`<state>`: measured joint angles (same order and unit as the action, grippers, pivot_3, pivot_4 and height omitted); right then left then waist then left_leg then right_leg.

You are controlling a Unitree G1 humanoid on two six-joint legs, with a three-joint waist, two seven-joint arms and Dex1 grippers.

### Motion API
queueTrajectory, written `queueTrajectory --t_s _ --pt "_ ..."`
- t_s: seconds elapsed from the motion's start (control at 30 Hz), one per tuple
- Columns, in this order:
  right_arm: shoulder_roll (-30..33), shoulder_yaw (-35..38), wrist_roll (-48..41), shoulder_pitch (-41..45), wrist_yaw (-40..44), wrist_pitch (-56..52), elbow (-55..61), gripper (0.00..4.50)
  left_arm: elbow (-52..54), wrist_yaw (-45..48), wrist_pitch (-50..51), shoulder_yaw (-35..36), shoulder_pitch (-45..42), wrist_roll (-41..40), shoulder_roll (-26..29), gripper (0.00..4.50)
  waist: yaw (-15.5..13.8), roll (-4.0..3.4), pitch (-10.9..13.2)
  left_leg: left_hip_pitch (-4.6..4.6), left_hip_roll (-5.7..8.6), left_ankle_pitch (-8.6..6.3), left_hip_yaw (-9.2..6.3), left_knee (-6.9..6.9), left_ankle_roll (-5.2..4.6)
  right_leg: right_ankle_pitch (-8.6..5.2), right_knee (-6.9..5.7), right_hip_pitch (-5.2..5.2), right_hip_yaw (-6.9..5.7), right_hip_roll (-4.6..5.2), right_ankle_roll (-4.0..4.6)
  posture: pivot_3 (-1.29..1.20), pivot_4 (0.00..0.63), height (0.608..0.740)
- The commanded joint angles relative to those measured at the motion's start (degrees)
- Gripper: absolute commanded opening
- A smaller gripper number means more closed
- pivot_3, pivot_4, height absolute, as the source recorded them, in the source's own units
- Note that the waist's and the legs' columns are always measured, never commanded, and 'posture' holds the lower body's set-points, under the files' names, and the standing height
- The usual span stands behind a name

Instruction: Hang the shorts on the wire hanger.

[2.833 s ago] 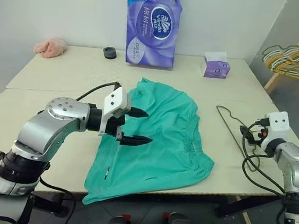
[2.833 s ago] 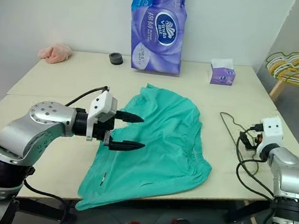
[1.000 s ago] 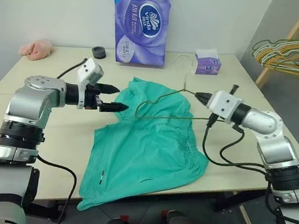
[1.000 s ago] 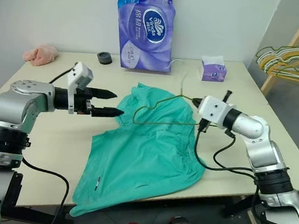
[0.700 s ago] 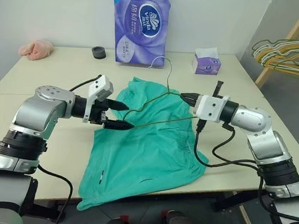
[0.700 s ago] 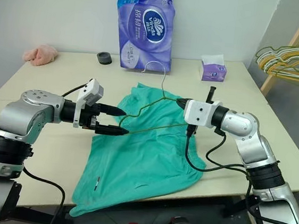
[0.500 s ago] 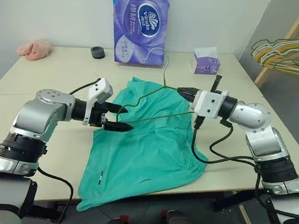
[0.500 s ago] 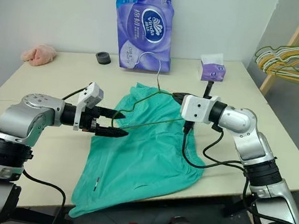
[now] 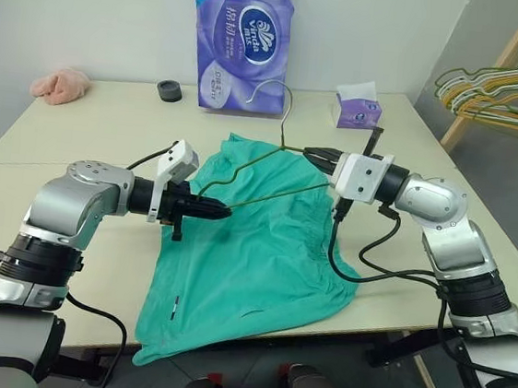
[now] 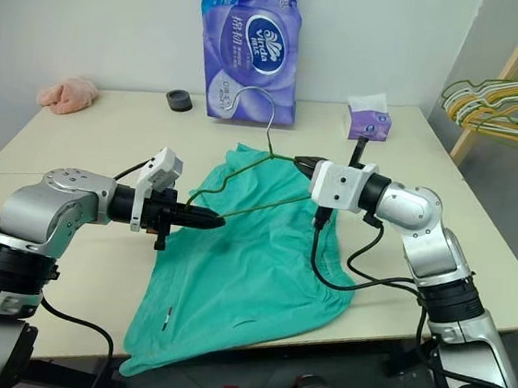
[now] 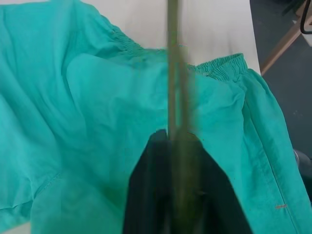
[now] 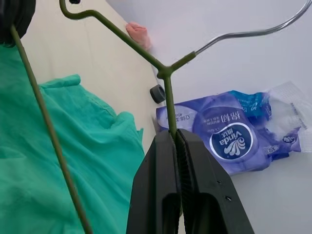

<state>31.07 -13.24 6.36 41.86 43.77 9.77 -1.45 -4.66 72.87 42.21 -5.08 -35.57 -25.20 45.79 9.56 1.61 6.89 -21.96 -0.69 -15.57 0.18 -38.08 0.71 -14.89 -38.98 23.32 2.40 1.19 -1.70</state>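
Wire hanger held in the air above the shorts spread on the table, left gripper clenched on its left corner, right gripper pinching its shoulder, likely steadying it for threading

My claw pinches the wire hanger

My right gripper clamps the wire hanger; the shorts lie at nine o'clock.

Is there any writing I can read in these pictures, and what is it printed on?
"Vinda": brand logo on the purple tissue pack standing at the back of the table.
Chinese characters beside that logo: "棉韧".
Small purple tissue box: print too small to read.
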Motion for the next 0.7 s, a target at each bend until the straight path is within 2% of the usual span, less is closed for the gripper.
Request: queueTrajectory --t_s 0.03,0.13,0.23,0.33,0.5,0.57,0.7 --pt "0.2 1.1 -2.8 0.0 2.1 -1.6 3.9 0.00 1.8 -0.5 0.1 1.3 -0.2 -1.2 -0.3 0.01 0.0 0.00 0.0 0.00 0.00 0.00 0.00 0.00 0.00 0.00 0.00 0.00 0.00 0.00 0.00 -0.18 0.086 0.740" --pt "1.6 0.7 -3.4 -1.6 4.7 -1.4 5.2 0.00 1.6 -1.1 -0.1 1.4 -0.2 -1.0 -0.6 0.01 0.0 0.00 0.0 0.00 0.00 0.00 0.00 0.00 0.00 0.00 0.00 0.00 -0.01 0.00 0.00 -0.18 0.084 0.740" --pt "3.4 0.9 -4.0 -2.8 7.0 -2.6 6.4 0.74 1.6 -2.0 -1.5 1.2 0.2 0.1 -0.6 0.00 -0.1 0.00 0.0 0.00 0.01 0.00 -0.01 -0.01 0.00 0.00 0.00 -0.01 -0.02 0.02 0.00 -0.17 0.084 0.740" --pt "7.5 3.3 -6.2 -4.0 10.5 -8.2 8.1 1.80 2.2 -2.7 -4.8 0.8 0.8 2.1 -0.2 0.00 -0.1 0.00 0.0 0.00 0.01 0.00 0.00 -0.01 0.00 0.00 0.00 -0.01 -0.02 0.01 0.00 -0.17 0.089 0.740" --pt "15.0 8.6 -14.8 -4.9 16.3 -28.3 11.5 3.50 6.3 0.8 -9.5 -1.6 3.1 4.6 3.0 0.00 -0.2 0.00 0.0 0.00 0.02 0.00 0.01 -0.01 0.00 0.00 0.01 -0.01 -0.01 0.04 0.00 -0.18 0.092 0.740" --pt "17.8 8.2 -15.7 -5.9 18.7 -32.0 12.7 3.50 7.9 2.7 -11.5 -2.9 4.0 5.5 4.5 0.00 -0.2 0.00 0.0 0.02 0.01 0.00 0.00 0.03 0.00 -0.01 0.03 -0.02 -0.03 0.04 0.02 -0.19 0.092 0.740" --pt "19.5 5.3 -15.8 -7.9 21.0 -35.0 14.8 3.50 9.5 4.5 -11.9 -3.7 3.6 5.0 4.8 0.00 -0.1 0.00 0.0 0.05 -0.02 0.00 0.02 0.03 -0.01 -0.11 0.02 -0.02 -0.03 -0.01 -0.11 -0.19 0.091 0.740"
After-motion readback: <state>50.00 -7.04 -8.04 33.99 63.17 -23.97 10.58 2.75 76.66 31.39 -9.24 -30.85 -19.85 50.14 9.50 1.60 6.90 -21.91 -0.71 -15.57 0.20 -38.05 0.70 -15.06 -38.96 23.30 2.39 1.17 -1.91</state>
